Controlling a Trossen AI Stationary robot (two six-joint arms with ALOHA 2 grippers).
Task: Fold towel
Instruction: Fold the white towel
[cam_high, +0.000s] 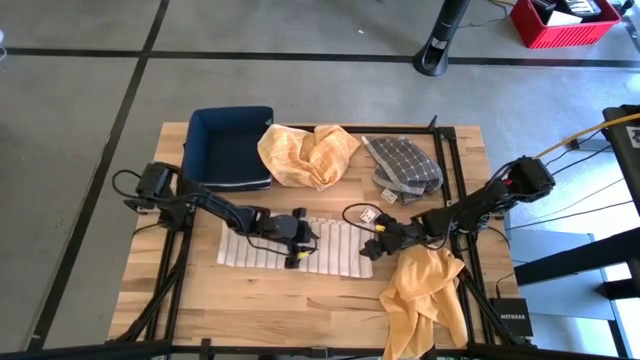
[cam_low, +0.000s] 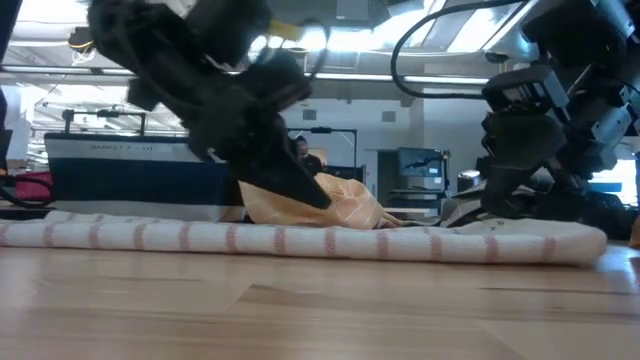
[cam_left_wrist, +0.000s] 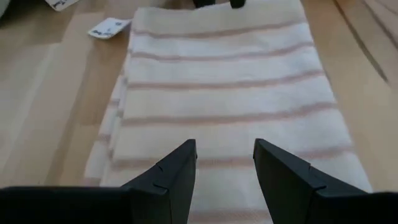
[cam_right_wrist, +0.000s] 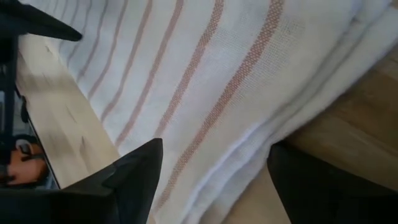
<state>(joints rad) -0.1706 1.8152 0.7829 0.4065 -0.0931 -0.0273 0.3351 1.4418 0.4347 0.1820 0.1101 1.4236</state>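
Note:
A white towel with thin red stripes (cam_high: 262, 243) lies folded in several layers, flat on the middle of the wooden table (cam_high: 300, 300). My left gripper (cam_high: 300, 247) hangs open just above the towel's middle, slanting down toward its right end; striped cloth (cam_left_wrist: 224, 93) shows in the gap between its fingers. My right gripper (cam_high: 377, 234) stands wide open at the towel's right end. One of its fingers (cam_right_wrist: 134, 177) is over the cloth and the other (cam_right_wrist: 317, 183) is past the layered edge (cam_right_wrist: 280, 124), over bare wood. My right gripper slants down at the towel's right end (cam_low: 560, 240) with its fingers apart on either side of the layered edge. I cannot tell whether the fingers touch the cloth. My left gripper touches nothing.
At the back stand a dark blue bin (cam_high: 230, 148), a crumpled orange cloth (cam_high: 308, 152) and a grey checked cloth (cam_high: 402, 165). Another orange cloth (cam_high: 425, 290) lies at the near right and hangs over the table's near edge. A small white tag (cam_high: 368, 215) lies beside the towel.

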